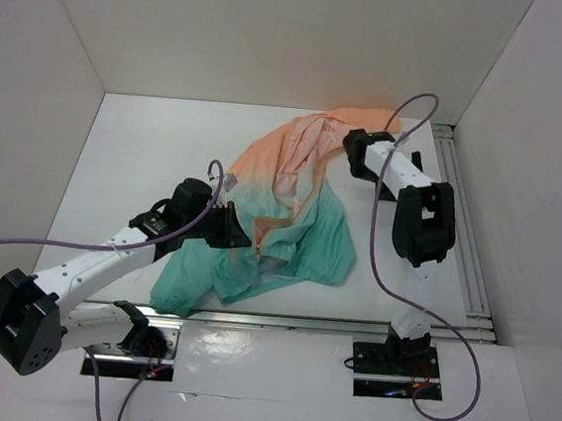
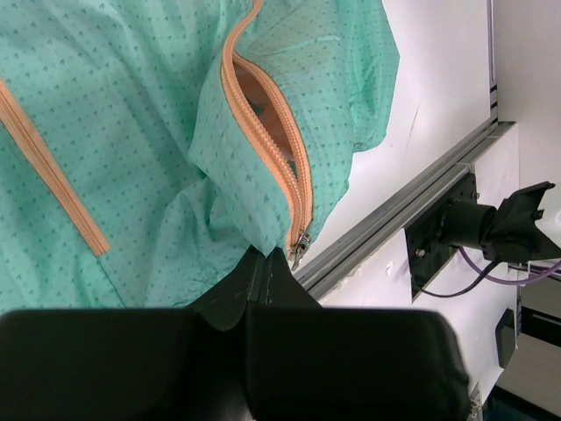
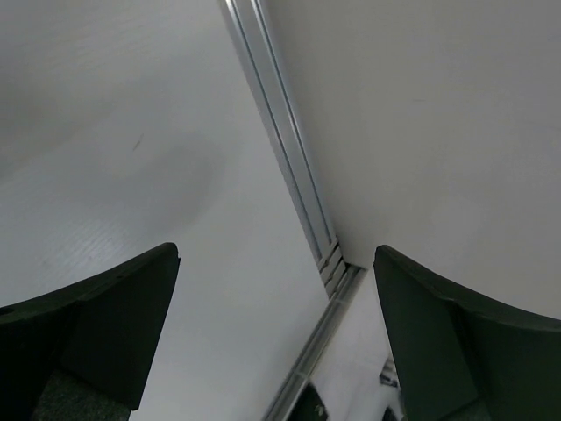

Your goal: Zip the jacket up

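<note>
jacket (image 1: 295, 217): crumpled at table (image 1: 137, 157) centre; peach end at 1 o'clock, teal end at 7.
left gripper (image 2: 266, 263): clamped on teal hem beside zipper (image 2: 267, 149) slider.
right gripper (image 1: 355, 141): jaws spread, nothing held; positioned over bare table right of jacket.

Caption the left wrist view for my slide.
Left gripper shut on the jacket hem beside the zipper pull; zipper open above.

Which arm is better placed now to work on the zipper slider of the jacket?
Left, probably. The left fingers are shut on the jacket hem right beside the zipper slider. The right fingers stand open over bare table right of the jacket, far from the slider.
</note>
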